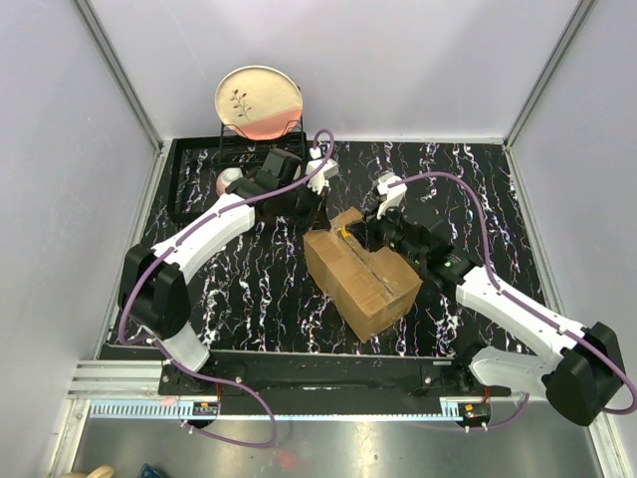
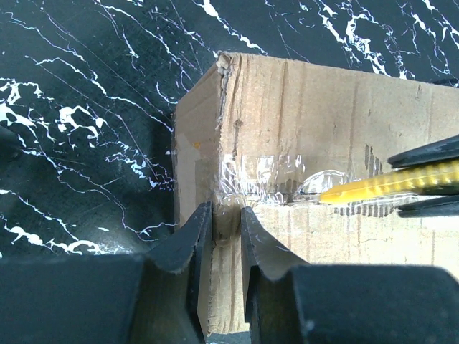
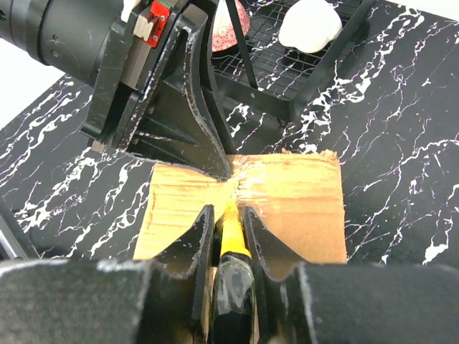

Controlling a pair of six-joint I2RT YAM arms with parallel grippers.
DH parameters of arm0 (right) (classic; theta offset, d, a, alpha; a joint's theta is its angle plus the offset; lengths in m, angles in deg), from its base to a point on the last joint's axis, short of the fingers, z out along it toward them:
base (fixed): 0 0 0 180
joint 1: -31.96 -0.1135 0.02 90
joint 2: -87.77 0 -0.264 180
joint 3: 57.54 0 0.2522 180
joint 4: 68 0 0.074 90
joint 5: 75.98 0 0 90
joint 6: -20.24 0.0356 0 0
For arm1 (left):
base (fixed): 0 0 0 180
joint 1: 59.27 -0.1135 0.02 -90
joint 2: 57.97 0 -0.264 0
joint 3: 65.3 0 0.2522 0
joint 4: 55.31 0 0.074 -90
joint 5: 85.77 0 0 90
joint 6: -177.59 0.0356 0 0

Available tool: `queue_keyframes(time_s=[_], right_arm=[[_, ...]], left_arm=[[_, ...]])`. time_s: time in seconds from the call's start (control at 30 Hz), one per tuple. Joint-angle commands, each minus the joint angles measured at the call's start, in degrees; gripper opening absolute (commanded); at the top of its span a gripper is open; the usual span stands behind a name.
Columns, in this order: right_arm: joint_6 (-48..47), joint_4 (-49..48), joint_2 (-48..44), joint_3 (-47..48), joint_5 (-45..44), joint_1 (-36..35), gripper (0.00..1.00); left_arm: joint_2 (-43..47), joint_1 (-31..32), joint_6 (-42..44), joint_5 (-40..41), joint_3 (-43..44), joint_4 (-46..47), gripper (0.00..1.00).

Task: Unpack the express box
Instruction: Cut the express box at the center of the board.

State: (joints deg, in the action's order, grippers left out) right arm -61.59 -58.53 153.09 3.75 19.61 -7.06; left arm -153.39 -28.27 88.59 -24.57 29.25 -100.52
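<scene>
**Tool state.** The left tool [image 2: 226, 212] is pressed together on the end edge of the express box [image 1: 363, 277], pinching the cardboard where the tape seam [image 2: 267, 176] wraps over that edge. The right tool [image 3: 228, 211] is clamped on a yellow cutter [image 3: 231, 242]. The cutter's tip rests on the seam, just beside the left tool's pinch.

**Governing relation.** In the top view the box lies at the centre of the worktop [image 1: 249, 299], with its long axis running from 11 o'clock to 5 o'clock.
- The left tool holds the 11 o'clock end.
- The right tool stands at the box's 2 o'clock.
- The cutter points across at about 9 o'clock toward the left tool.

Both tools are at the box, and both bear on the tape. The coming cut probably has to draw the blade along the seam away from the pinch while the left tool steadies the carton. The small gap between blade and left fingers [image 2: 195, 244] is the hazard.

**Count.**
- One box, flaps not yet opened.
- One cutter.
- Two tools.
- One wire rack [image 1: 199, 184] at 11 o'clock on the worktop, carrying one upright plate [image 1: 259, 100].
</scene>
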Motion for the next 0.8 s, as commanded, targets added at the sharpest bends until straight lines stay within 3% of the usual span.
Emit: queue_keyframes(time_s=[0.0, 0.77], right_arm=[[1.9, 13.2, -3.3, -1.7, 2.4, -1.6, 0.0], [-0.2, 24.2, -9.4, -0.7, -2.3, -2.6, 0.0]], left_arm=[[-5.4, -2.0, 5.0, 17.4, -2.1, -1.6, 0.16], [-5.6, -1.7, 10.4, 18.7, -1.6, -1.8, 0.16]])
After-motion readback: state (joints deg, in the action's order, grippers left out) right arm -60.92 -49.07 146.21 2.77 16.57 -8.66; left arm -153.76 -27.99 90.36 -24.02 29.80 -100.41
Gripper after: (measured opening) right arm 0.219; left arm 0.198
